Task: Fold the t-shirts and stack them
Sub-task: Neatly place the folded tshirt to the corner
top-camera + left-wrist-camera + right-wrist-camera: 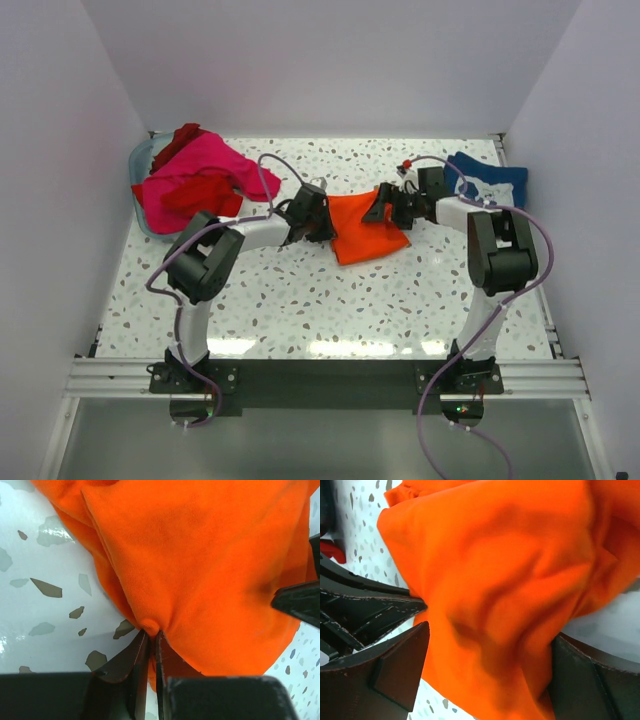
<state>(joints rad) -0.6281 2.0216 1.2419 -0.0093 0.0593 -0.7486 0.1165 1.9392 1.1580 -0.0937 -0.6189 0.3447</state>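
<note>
A bright orange t-shirt (365,232) lies bunched in the middle of the speckled table. My left gripper (320,224) is at its left edge, and in the left wrist view the left gripper (151,633) is shut on a pinched fold of the orange t-shirt (210,570). My right gripper (386,208) is at the shirt's upper right. In the right wrist view the right gripper (490,632) stands open wide, the orange t-shirt (495,555) bulging between its fingers. A hot pink t-shirt (205,160) and a red t-shirt (200,193) are heaped at the far left. At the far right lies a navy blue t-shirt (492,182).
The pink and red shirts spill out of a clear bin (138,160) at the back left corner. White walls close in the table on the left, back and right. A metal rail (330,378) with both arm bases runs along the near edge.
</note>
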